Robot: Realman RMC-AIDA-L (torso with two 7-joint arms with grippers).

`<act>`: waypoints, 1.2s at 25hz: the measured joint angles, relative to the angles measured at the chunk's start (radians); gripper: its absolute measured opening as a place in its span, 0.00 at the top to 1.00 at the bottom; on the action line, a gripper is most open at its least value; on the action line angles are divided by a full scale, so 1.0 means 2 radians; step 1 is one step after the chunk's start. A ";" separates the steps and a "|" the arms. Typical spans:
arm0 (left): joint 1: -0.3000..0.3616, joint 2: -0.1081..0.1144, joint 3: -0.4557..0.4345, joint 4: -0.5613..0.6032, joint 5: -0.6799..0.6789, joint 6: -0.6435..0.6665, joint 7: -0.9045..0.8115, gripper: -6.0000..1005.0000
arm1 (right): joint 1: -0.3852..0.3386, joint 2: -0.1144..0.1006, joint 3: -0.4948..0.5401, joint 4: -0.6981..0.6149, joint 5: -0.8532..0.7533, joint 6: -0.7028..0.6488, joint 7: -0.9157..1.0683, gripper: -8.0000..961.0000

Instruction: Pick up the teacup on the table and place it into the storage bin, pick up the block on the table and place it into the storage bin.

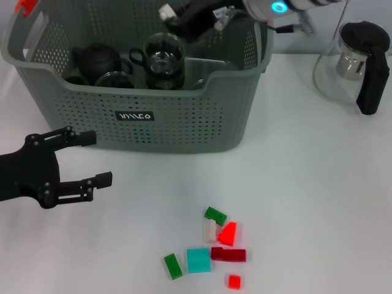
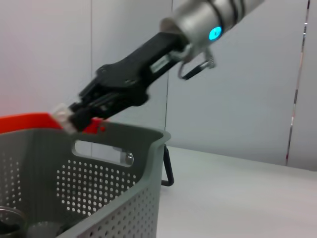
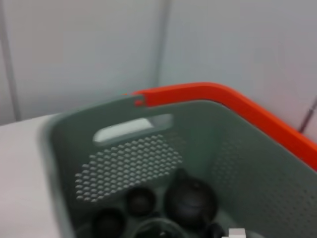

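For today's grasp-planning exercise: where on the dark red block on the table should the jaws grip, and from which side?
Grip the dark red block across its two long sides, coming from straight above. It lies flat as a narrow bar, but the teal block touches one end and the bright red block crowds its far side.

Small black label [image 1: 135, 116] on the storage bin [image 1: 184, 131], centre-left of the head view: white lettering there, too small to make out. Nothing else readable.
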 joint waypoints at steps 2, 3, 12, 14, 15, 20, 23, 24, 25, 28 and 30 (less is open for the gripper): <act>0.000 0.001 -0.001 0.000 0.004 0.001 0.000 0.16 | 0.016 0.000 -0.002 0.037 -0.001 0.028 -0.002 0.81; -0.001 0.001 -0.001 0.000 0.005 0.001 0.001 0.16 | 0.021 0.000 -0.002 0.051 -0.001 0.036 -0.004 0.81; -0.001 0.001 -0.001 0.000 0.008 0.002 0.001 0.16 | 0.025 -0.001 -0.003 0.064 -0.001 0.058 -0.010 0.80; -0.001 0.001 0.000 0.000 0.008 0.002 0.001 0.16 | 0.022 -0.001 -0.002 0.058 0.000 0.059 -0.012 0.65; -0.001 0.001 0.000 0.000 0.008 0.002 0.001 0.16 | 0.020 -0.001 -0.002 0.052 0.000 0.057 -0.012 0.58; -0.002 0.000 0.002 -0.001 0.008 0.003 0.000 0.16 | -0.018 -0.001 0.001 -0.043 0.005 -0.026 -0.026 0.31; -0.002 0.001 0.002 -0.002 0.008 0.003 0.000 0.16 | -0.049 -0.001 0.003 -0.119 0.006 -0.129 -0.037 0.20; -0.002 0.001 0.002 -0.002 0.008 0.003 0.000 0.16 | -0.060 -0.001 0.002 -0.143 0.006 -0.166 -0.041 0.16; -0.002 0.000 0.002 -0.002 0.008 0.003 0.000 0.16 | -0.069 -0.001 0.001 -0.166 0.006 -0.204 -0.044 0.12; -0.001 -0.001 0.000 -0.002 0.008 0.003 0.000 0.16 | -0.089 -0.001 -0.008 -0.200 0.007 -0.300 -0.044 0.07; -0.001 -0.001 -0.001 -0.003 0.008 0.003 0.000 0.16 | -0.097 0.000 -0.023 -0.203 0.007 -0.344 -0.036 0.06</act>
